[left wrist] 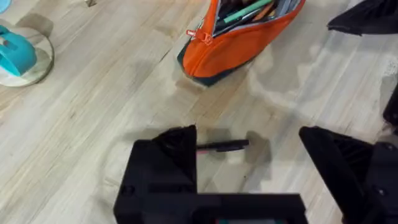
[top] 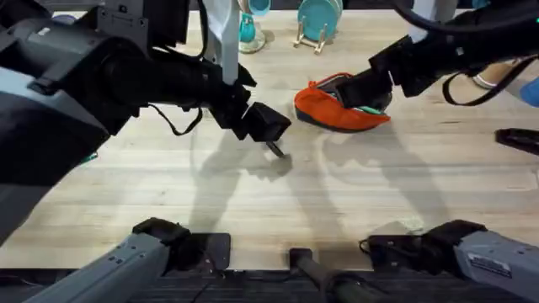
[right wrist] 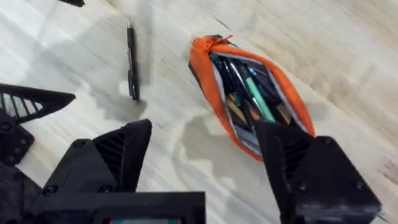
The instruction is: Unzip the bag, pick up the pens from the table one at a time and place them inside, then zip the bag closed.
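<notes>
The orange bag (top: 337,111) lies unzipped on the table (top: 404,185), right of centre. Its open mouth shows a light green pen (right wrist: 256,96) and other dark items inside the bag (right wrist: 211,56). A black pen (left wrist: 222,146) lies flat on the wood, and my left gripper (left wrist: 249,165) hangs open well above it. In the overhead view the left gripper (top: 268,126) sits left of the bag, with the black pen (top: 275,151) under its tip. My right gripper (top: 375,91) hovers open over the bag's far end, holding nothing. The right wrist view shows the black pen (right wrist: 132,62) beside the bag.
A teal round stand (top: 318,21) and a second teal piece on a pale disc (top: 248,32) stand at the table's far edge. A black object (top: 515,139) lies at the right edge. Bare wood stretches across the front of the table.
</notes>
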